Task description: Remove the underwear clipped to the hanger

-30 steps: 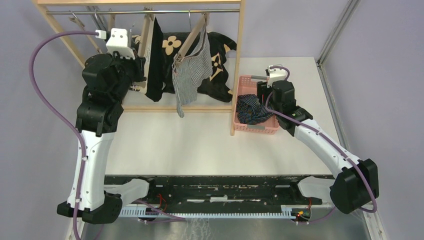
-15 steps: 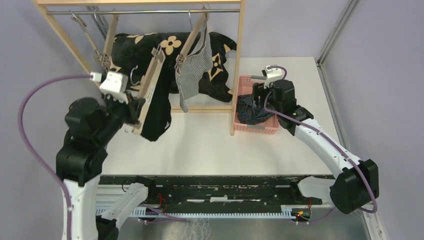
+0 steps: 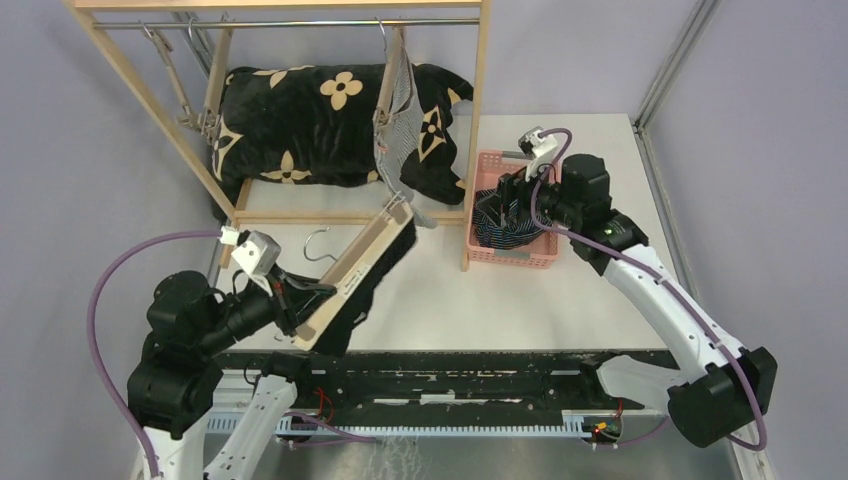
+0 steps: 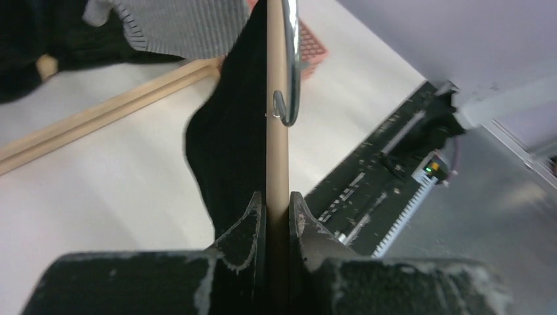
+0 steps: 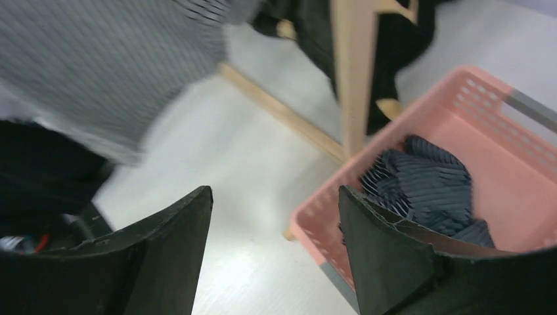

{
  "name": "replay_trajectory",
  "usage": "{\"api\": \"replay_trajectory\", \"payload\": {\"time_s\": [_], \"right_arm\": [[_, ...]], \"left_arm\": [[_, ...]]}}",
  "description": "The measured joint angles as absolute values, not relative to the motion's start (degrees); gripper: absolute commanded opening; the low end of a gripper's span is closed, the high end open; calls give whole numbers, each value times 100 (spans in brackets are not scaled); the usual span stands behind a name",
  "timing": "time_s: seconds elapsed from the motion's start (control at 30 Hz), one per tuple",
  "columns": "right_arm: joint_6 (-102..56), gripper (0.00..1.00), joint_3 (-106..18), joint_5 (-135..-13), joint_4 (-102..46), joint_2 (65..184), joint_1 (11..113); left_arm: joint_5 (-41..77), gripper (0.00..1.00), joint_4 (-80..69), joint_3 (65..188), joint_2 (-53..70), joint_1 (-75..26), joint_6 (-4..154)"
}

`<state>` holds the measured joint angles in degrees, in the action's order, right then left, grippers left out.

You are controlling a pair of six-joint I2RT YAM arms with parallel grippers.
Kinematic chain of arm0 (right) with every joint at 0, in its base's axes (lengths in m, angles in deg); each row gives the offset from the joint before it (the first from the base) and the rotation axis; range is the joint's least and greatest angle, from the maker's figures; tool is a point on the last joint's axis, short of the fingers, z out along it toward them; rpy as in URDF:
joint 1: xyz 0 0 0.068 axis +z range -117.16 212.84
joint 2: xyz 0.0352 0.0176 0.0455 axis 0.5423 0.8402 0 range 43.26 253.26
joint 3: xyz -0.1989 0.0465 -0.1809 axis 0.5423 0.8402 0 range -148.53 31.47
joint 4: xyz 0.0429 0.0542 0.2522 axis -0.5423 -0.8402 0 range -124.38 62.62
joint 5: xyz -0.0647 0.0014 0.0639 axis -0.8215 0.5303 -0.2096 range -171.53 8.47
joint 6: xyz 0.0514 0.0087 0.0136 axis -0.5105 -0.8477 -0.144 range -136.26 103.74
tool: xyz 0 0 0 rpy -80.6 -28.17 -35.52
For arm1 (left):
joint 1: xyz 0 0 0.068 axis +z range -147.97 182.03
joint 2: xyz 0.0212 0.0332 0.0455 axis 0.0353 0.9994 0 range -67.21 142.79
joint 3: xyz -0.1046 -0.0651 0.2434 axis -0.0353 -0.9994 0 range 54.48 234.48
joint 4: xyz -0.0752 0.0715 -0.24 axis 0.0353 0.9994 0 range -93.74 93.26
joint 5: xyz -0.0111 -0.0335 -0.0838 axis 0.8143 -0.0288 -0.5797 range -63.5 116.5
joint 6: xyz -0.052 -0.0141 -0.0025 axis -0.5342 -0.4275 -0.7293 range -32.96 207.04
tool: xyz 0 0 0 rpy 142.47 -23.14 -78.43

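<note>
Up close, left end effector (image 4: 277,200) pinches hanger (image 4: 277,154).

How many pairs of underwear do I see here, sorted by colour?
Navy striped, in the basket: 1
Black, on the held hanger: 1
Grey pinstriped, on the rack: 1
Total: 3
</note>
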<state>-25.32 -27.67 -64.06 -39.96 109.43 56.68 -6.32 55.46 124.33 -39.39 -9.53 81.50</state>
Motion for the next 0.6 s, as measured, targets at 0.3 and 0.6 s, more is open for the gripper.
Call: {"api": "replay_trajectory", "payload": {"time_s": [0.3,0.6], "right_arm": [[-2904,82,-3401,-3652,-3469,10309,5661],[-4010,83,-3547,-2264,-1891,10132,5661]], "left_arm": [[-2695,3,4549,11547,-4361,-653,8124],[-3172,3,3658,10951,-4250,-629,7818]]}}
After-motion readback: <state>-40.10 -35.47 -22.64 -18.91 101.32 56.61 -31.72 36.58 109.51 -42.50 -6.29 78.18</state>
